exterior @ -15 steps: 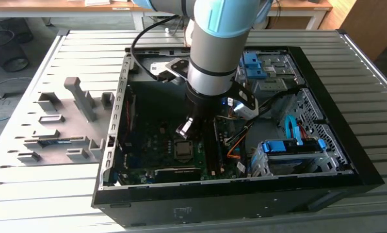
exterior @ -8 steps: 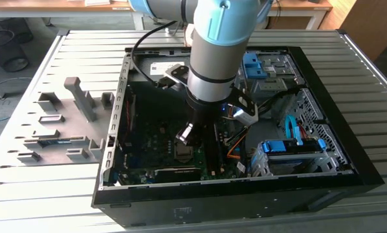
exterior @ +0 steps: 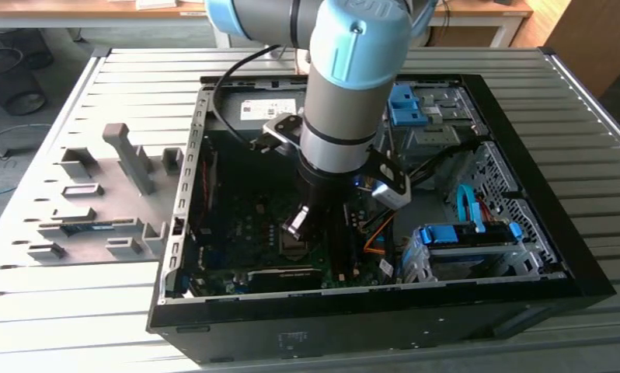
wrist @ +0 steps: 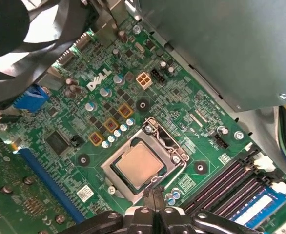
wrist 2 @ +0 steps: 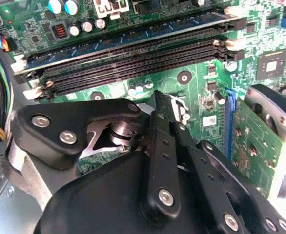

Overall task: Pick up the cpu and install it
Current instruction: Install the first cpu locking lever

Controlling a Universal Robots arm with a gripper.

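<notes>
In the exterior view, one grey fixture block (exterior: 92, 206) with several slots lies at the left of the frame on the slatted worktop (exterior: 71, 318). Right of it, filling the centre, one open computer case (exterior: 372, 311) lies on its side, and the single robot arm (exterior: 341, 101) reaches down into it from the top of the frame. At the case's lower right sits one blue drive caddy (exterior: 465, 237).

In the first wrist view, the green motherboard (wrist: 60, 122) spreads across the frame. Near the centre, one cpu (wrist: 139, 164) lies flat in its socket (wrist: 114, 181), with the socket's metal frame around it. Below it, at the bottom edge, the claw (wrist: 153, 200) has its two fingertips pressed together, holding nothing, just beside the socket. At the lower right run four memory slots (wrist: 231, 187), one of them holding a blue module (wrist: 264, 207).
</notes>
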